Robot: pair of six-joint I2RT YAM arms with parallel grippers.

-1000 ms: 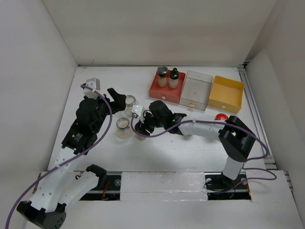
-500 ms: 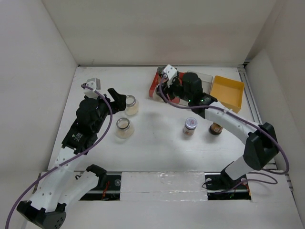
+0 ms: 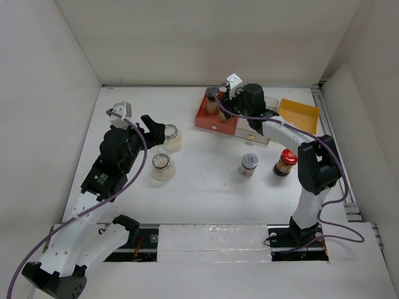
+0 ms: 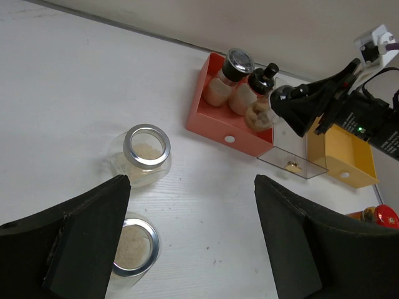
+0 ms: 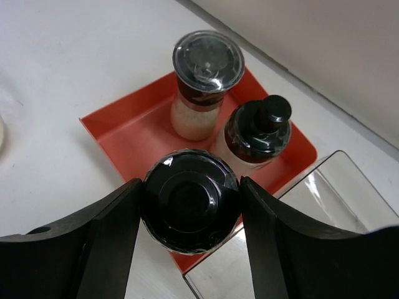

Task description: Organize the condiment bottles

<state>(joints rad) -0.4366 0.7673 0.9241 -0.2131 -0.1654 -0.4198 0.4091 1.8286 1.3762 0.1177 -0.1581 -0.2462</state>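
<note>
White table (image 3: 199, 193), right tool (image 5: 190, 215) clamping black-capped shaker (image 5: 190, 198), clearest at wrist

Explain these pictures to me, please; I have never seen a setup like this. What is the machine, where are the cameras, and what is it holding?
This is a robot with two arms fixed at the near edge of a white table. One picture looks down from above. The other two come from a camera on each wrist, so the dark shapes at their lower edges are that arm's own fingers.

The right hand grips a black-capped shaker at the red tray, which holds a grey-lidded shaker and a second black-capped shaker. Beside it stand a clear tray and a yellow tray.

The left hand is open and empty, near two squat glass jars. A silver-lidded labelled jar and a red-capped brown bottle stand loose on the table.
</note>
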